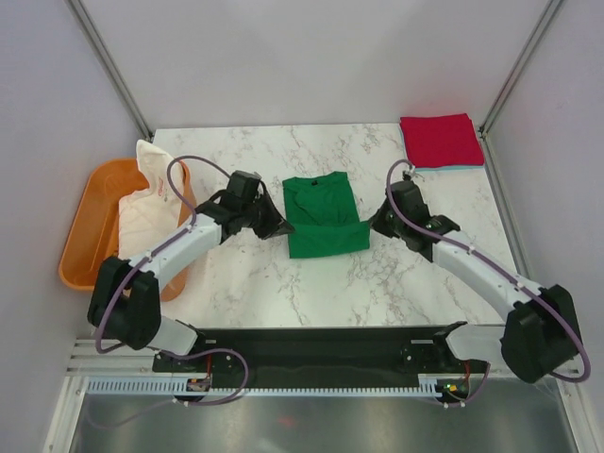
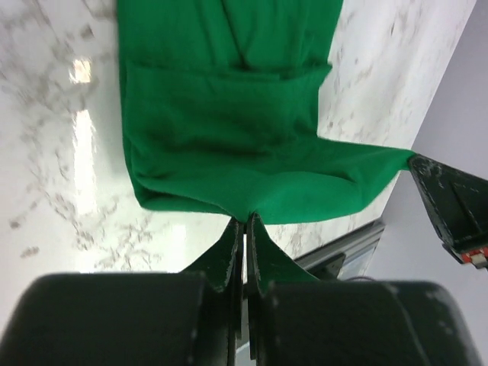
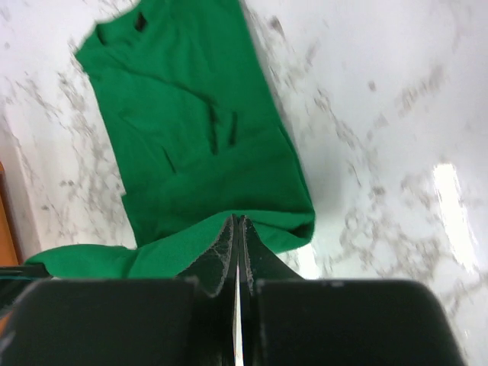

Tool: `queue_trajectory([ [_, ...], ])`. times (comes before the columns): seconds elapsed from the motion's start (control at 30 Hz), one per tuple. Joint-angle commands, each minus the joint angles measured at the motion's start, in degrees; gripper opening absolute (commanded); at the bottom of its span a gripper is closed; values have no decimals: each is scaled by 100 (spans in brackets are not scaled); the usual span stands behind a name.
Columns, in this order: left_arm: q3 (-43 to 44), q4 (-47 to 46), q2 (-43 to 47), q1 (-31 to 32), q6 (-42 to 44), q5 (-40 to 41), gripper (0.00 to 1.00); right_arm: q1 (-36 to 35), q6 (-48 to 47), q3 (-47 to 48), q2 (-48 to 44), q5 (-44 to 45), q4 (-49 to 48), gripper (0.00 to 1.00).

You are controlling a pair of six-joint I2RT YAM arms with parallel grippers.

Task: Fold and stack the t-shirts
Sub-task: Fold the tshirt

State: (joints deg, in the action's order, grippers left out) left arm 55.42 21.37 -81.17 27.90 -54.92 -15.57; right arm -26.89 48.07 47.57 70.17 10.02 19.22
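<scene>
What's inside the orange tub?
A white t-shirt with a little red print is bunched up in the orange tub, one end spilling over the far rim. Anything lying underneath it is covered by the cloth.

Green tee 1, red tee 1, pale blue tee 1, white tee 1: total 4. Orange tub 1. Left tool, right tool: 2.

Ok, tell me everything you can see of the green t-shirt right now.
The green t-shirt is plain bright green soft cloth with no print showing. It lies around the middle of the marble table, collar toward the far edge, sides folded in so the upper part is about as wide as the near end. The near end is creased, apparently doubled over. The left gripper is shut on its near left corner and the right gripper on its near right corner. Nothing else touches it.
</scene>
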Motion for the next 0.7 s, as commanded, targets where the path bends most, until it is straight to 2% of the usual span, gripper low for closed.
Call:
queue_trajectory([
  [0.0,609,210,-434,-372,508,-77,2,149,-544,945,749,132,-367,0],
  [0.37,2974,263,-2315,-1023,886,-305,2,703,-958,3405,3184,-526,-419,0],
  [0.53,3895,263,-3211,-1146,991,-394,2,844,-1045,4189,4021,-879,-446,0],
  [0.67,4459,263,-3695,-1173,1316,-149,2,984,-1133,4646,4565,-1002,-665,0],
])
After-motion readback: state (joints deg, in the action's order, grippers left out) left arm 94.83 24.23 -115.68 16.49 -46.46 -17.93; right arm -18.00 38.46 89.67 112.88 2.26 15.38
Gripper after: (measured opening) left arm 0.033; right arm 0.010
